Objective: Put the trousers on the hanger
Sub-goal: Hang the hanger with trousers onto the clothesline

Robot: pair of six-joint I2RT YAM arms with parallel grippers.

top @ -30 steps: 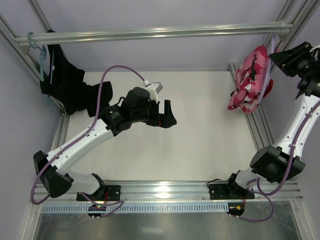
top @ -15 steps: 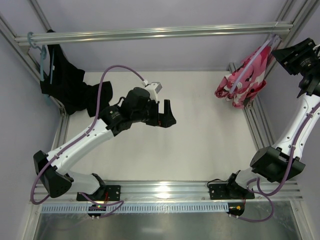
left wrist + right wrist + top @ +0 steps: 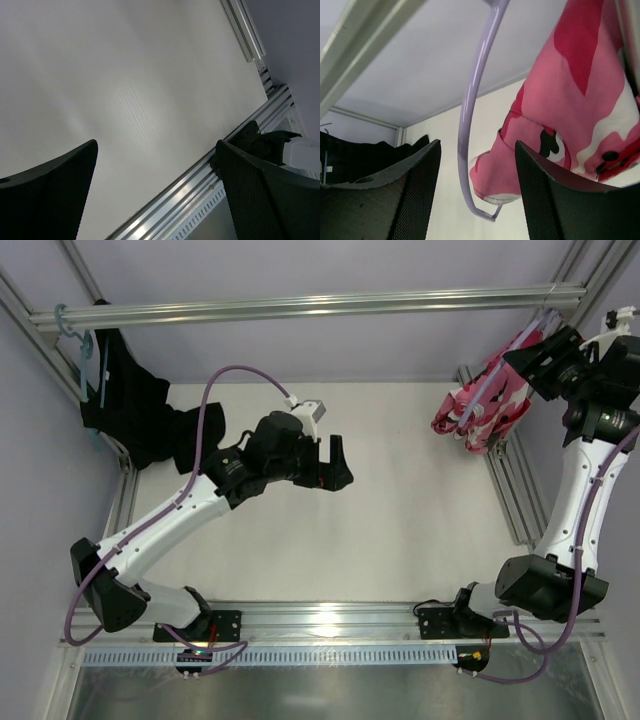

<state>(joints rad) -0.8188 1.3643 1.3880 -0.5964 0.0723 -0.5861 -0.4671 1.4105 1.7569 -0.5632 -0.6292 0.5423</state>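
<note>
Right wrist view — right gripper [image 3: 477,145] spread about the hanger [image 3: 478,65] bearing the trousers [image 3: 570,100] — left gripper [image 3: 156,146] spread too.

- The trousers [image 3: 580,110] are pink and red, with white patches and little black blobs, like a camo print.
- The hanger [image 3: 470,115] is pale purple and shiny.
- The left gripper [image 3: 156,145] is black, with tiny dots all over it.
- The right gripper [image 3: 477,150] is black with the same tiny dots.
- The arms [image 3: 170,520] are white with black joints.
- The cables [image 3: 240,369] are purple.
- The table [image 3: 400,510] is plain white.
- The rail [image 3: 300,308] is silver-grey.
- The other cloth [image 3: 135,415] is plain black.
- The other hanger [image 3: 68,328] is blue-green.
- The walls [image 3: 300,265] are pale grey-purple.
</note>
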